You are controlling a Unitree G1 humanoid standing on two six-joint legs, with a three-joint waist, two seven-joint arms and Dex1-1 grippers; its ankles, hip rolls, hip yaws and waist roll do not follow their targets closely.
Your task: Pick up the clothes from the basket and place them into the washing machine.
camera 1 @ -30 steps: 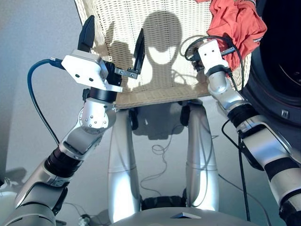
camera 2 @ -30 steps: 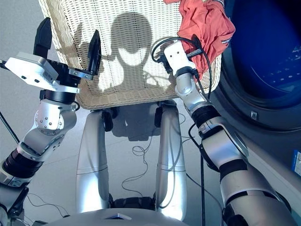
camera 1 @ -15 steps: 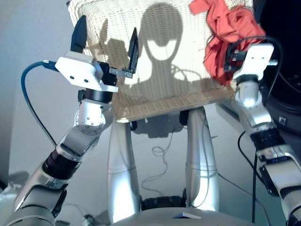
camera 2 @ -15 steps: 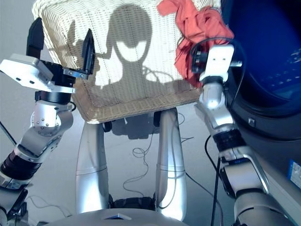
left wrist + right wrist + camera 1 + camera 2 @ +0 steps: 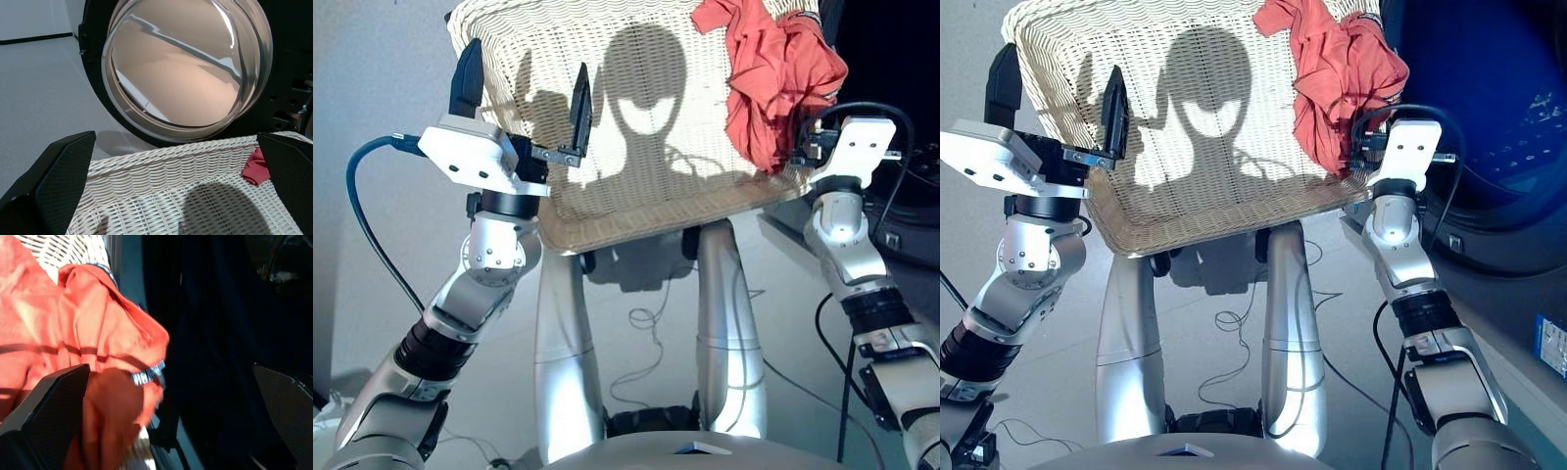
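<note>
The cream wicker basket point(image 5: 636, 186) fills the top middle of the head views. An orange-red garment point(image 5: 771, 70) lies bunched in its right corner, draped over the rim. My left gripper point(image 5: 524, 93) is open above the basket's left edge and holds nothing; its wrist view looks over the basket rim point(image 5: 166, 156) at the washing machine's round glass door point(image 5: 186, 68). My right gripper point(image 5: 168, 377) is open at the basket's right corner. The orange-red cloth point(image 5: 73, 333) is up against one finger, not clamped. The washing machine's dark drum opening point(image 5: 1489, 108) is just to the right.
A blue cable point(image 5: 367, 215) loops off my left forearm and a black cable point(image 5: 822, 333) hangs by my right arm. Thin wires point(image 5: 646, 318) lie on the grey floor under the basket. The washing machine's front point(image 5: 901, 225) stands close beside my right arm.
My right arm has swung right, from over the basket's right part to its right corner beside the orange-red garment. The basket has shifted and turned a little. The left gripper stays open in place.
</note>
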